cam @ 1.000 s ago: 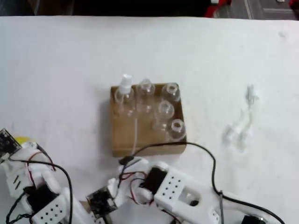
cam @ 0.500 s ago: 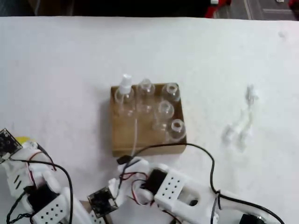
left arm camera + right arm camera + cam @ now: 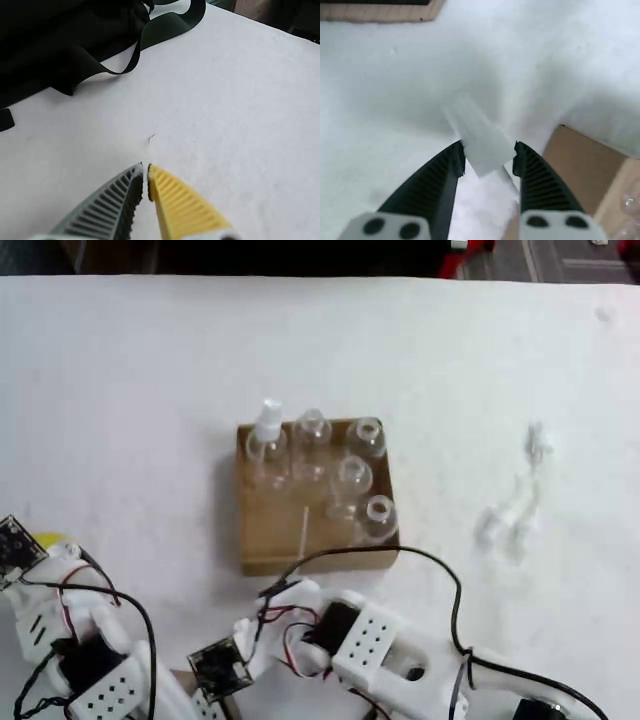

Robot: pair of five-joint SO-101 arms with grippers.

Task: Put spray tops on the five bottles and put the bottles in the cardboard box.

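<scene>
Right claw (image 3: 488, 148): jaws clamped on 1 white spray top (image 3: 476, 131), held above the desk (image 3: 150, 370) just by the near wall of the cardboard box (image 3: 262, 540). Its thin dip tube (image 3: 303, 525) points over the bare part of the box floor.

Step in hand, as judged: seating this top on an open bottle. Done well, the tube is held plumb, brought over 1 open neck and threaded in first, and the top is lowered only once centred. The clear bottles look light and likely to tip under a sideways push.

Surroundings, largest first.
- **Desk:** white, carrying everything.
- **Black bag (image 3: 60, 45) with strap (image 3: 167, 27):** at the desk edge beyond the left claw (image 3: 145, 170), whose jaws are closed on nothing.
- **Box:** holds 5 bottles, 1 capped bottle (image 3: 267, 440) and 4 open bottles (image 3: 350, 478).
- **Black cable (image 3: 410, 555):** arcs beside the near box wall, a possible snag.
- **Loose spray tops (image 3: 508, 523):** well apart from the box, on the right arm's side.
</scene>
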